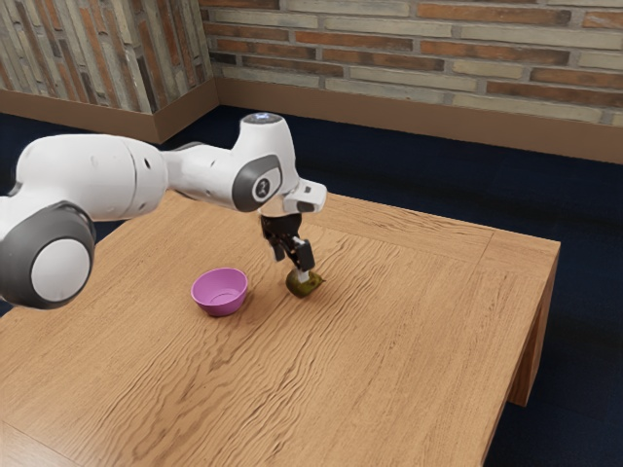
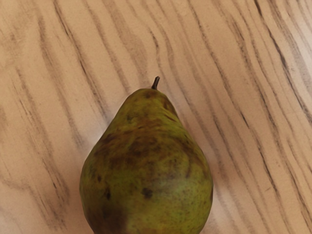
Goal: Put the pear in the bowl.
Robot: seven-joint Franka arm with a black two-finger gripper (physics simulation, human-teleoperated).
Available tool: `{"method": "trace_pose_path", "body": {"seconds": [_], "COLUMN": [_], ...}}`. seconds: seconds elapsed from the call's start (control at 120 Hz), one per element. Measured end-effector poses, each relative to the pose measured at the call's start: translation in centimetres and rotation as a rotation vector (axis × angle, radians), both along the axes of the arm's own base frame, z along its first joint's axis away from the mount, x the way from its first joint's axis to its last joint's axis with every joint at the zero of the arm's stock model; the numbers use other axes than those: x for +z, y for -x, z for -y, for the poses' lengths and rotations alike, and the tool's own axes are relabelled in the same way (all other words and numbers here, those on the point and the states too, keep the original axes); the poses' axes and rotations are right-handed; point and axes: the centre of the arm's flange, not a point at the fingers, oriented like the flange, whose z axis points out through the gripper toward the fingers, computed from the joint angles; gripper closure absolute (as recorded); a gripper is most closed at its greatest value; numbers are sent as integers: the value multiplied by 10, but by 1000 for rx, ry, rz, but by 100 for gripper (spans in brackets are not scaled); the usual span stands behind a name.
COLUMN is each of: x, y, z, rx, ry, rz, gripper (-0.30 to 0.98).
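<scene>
Lying pear (image 2: 146, 165), stem (image 2: 155, 83) seemingly away from bowl (image 1: 223, 307)

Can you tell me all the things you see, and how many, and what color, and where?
pear: 1, green and brown, at my gripper, outside the bowl
bowl: 1, pinkish purple, on the table
table: 1, light brown wood, under the bowl
floor: 1, dark blue, around the table
brick walls: 2, reddish, cream and gray, behind the table
baseboard: along the walls, brown
my arm: 1, white and dark gray, over the table
my gripper: 1, black, at the arm's end
</scene>
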Motion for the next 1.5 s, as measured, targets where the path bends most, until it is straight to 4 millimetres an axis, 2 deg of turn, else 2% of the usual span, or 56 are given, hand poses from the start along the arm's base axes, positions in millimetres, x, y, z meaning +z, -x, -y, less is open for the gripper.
{"method": "trace_pose_path", "body": {"seconds": [0.183, 0.65, 1.175, 1.5], "x": [-11, -39, -52, -51], "y": [-11, -20, -26, -26], "z": [1, 0, 5, 7], "rx": [-5, -8, -17, -18], "ry": [1, -1, 5, 8], "rz": [-11, -49, -45, -44], "gripper": [0, 0, 0, 29]}}
